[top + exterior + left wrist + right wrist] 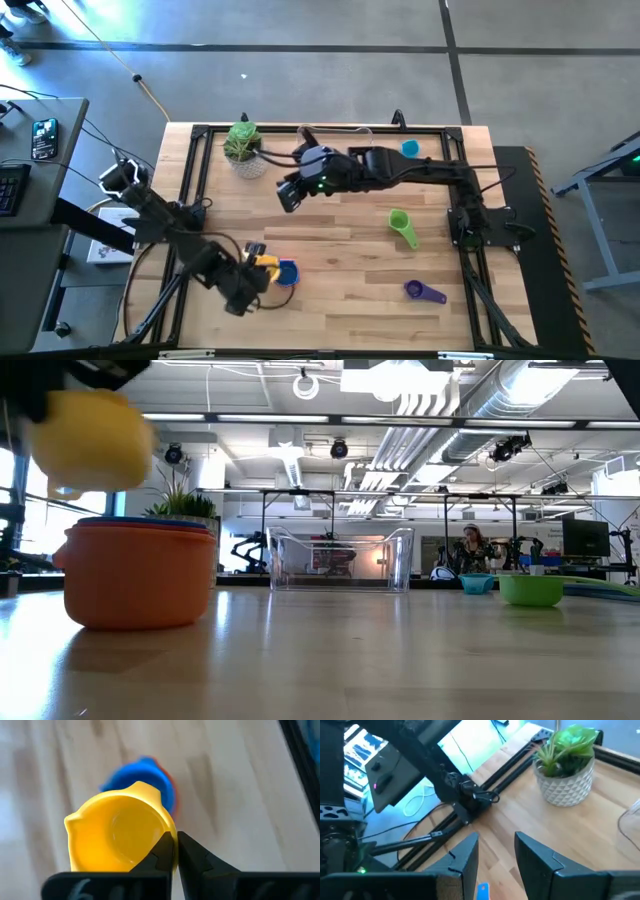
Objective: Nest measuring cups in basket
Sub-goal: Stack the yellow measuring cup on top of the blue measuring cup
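Observation:
My left gripper [258, 268] is near the table's near-left side, shut on a yellow measuring cup [117, 832]. It holds the cup in the air over a blue cup [142, 775] that is nested in an orange cup [135, 575] standing on the table. My right gripper [497, 840] is open and hovers over the far middle of the table [288, 193], beside the clear basket [340, 558]. A green cup [403, 227], a purple cup [425, 291] and a light blue cup [408, 149] lie apart on the right half. No red cup shows. My left gripper pinches the yellow cup's rim wall [170, 832], with one finger [159, 854] inside the bowl and the other [196, 854] outside. The cup is lifted clear above the orange and blue cups, with its open mouth toward the wrist camera.
A whitish pot with a green plant [243, 150] stands at the far-left corner, close to my right gripper. The black frame rail [330, 128] runs along the table's edges. Bare wood [340, 300] lies in the near middle. A person [470, 550] stands far behind the table.

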